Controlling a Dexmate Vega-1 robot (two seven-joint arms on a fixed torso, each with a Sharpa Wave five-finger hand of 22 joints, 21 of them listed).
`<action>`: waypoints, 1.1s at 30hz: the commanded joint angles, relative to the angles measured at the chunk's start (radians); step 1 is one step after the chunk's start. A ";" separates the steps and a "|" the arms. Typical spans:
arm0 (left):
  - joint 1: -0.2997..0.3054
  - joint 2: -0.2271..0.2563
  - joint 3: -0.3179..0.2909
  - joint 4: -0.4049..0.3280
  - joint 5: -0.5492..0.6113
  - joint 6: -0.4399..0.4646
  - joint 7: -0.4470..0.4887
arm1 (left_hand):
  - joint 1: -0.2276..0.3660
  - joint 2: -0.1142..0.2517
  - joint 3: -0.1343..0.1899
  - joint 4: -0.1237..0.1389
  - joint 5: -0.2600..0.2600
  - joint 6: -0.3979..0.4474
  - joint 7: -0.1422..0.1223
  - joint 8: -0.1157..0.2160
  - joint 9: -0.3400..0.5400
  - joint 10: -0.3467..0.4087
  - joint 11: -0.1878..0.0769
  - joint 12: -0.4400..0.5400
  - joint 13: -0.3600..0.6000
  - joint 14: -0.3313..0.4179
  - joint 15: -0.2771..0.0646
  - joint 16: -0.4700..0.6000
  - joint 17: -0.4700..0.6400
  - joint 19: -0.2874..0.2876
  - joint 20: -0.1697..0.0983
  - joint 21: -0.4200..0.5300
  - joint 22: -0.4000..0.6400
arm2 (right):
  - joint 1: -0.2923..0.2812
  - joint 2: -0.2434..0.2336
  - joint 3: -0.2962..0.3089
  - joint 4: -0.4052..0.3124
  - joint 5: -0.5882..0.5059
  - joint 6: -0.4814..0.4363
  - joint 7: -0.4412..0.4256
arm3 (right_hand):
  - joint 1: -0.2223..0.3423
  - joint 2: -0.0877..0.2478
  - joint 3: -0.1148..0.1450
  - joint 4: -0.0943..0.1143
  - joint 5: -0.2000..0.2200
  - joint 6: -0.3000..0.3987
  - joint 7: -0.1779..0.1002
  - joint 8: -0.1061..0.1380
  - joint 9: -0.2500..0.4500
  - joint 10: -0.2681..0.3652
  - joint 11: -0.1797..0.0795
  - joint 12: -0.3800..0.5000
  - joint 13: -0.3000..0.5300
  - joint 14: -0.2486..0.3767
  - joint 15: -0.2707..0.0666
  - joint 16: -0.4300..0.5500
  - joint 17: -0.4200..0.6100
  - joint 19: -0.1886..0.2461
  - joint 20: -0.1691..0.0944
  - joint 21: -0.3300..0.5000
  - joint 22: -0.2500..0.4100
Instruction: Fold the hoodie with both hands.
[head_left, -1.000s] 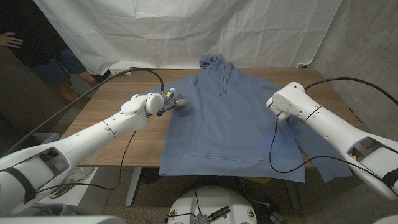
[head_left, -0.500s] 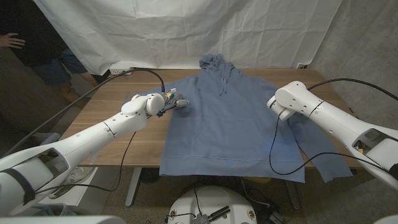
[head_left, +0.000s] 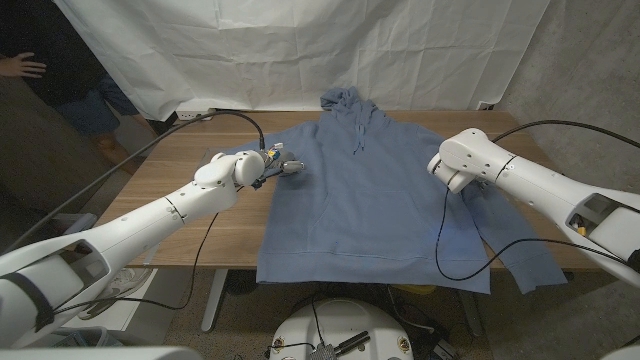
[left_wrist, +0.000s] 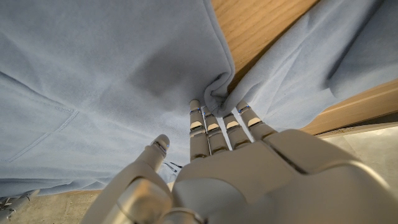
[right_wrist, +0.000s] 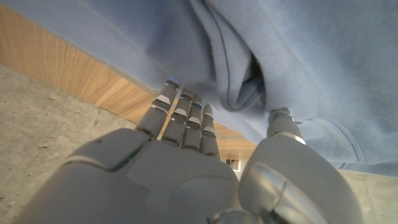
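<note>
While hoodie (head_left: 365, 190) lies flat, both hands' fingers (left_wrist: 208, 127) touch cloth.

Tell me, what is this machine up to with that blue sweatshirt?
A two-armed robot is starting to fold a blue hoodie spread flat on a wooden table. Its left robot hand touches the fabric at the hoodie's left shoulder, where the cloth bunches at its fingers. Its right robot hand reaches at the opposite side. Nothing is folded yet.
</note>
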 joint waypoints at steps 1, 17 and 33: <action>0.000 -0.003 0.000 0.001 0.000 -0.001 -0.001 | -0.005 0.054 0.004 0.005 -0.002 0.002 0.002 0.004 0.005 0.004 -0.003 -0.004 0.003 -0.001 -0.043 0.002 0.002 0.013 -0.001 -0.002 0.002 | -0.001 0.002 -0.031 -0.031 -0.072 -0.001 0.001 | 0.092 0.005 0.003 -0.008 0.014 0.081 -0.009 0.012 0.007 0.127 -0.011 0.050 0.023 0.152 -0.061 0.131 0.086 0.097 -0.022 0.038 0.012; 0.006 -0.003 -0.004 0.004 -0.008 -0.005 0.010 | -0.008 0.054 0.005 0.005 -0.002 -0.002 0.002 0.003 0.005 0.002 0.002 -0.006 0.003 -0.004 -0.042 0.001 0.002 0.013 -0.002 -0.005 0.002 | -0.016 0.018 -0.045 -0.073 -0.212 -0.001 0.001 | 0.468 0.018 -0.058 -0.008 0.037 0.522 -0.063 0.066 0.038 0.504 -0.138 0.389 0.229 0.394 -0.166 0.658 0.562 0.240 -0.082 0.262 0.133; 0.010 0.008 -0.010 -0.004 -0.013 -0.010 0.012 | -0.010 0.054 0.005 0.005 -0.001 -0.002 0.002 0.004 0.005 0.002 0.002 -0.007 0.003 -0.004 -0.043 0.001 0.002 0.013 -0.003 -0.008 0.002 | -0.177 0.051 0.202 -0.144 -0.321 0.107 0.102 | 0.685 0.101 -0.017 -0.005 0.019 0.701 -0.040 0.130 0.073 0.620 -0.140 0.531 0.330 0.511 -0.177 0.761 0.730 0.317 -0.147 0.406 0.152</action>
